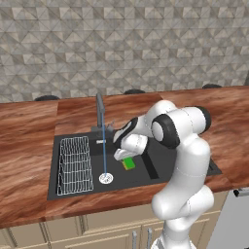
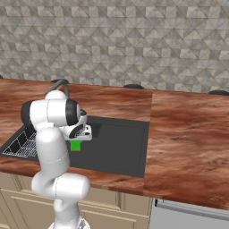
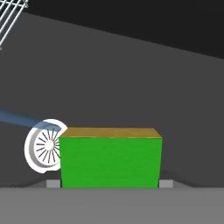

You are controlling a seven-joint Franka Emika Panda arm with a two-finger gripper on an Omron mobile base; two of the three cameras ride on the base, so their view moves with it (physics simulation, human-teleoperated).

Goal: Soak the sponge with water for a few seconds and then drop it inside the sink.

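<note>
Sponge (image 3: 111,157) (gripper-held (image 3: 111,183)) beside water (image 3: 22,120).

The sponge (image 3: 111,157) is in the gripper (image 3: 109,183), and the fingertips can be made out on either side of it. It hides the drain (image 3: 41,146) at that ring's 3 o'clock side. The wire rack (image 3: 11,19) is cut off at the 10 o'clock corner.
</note>
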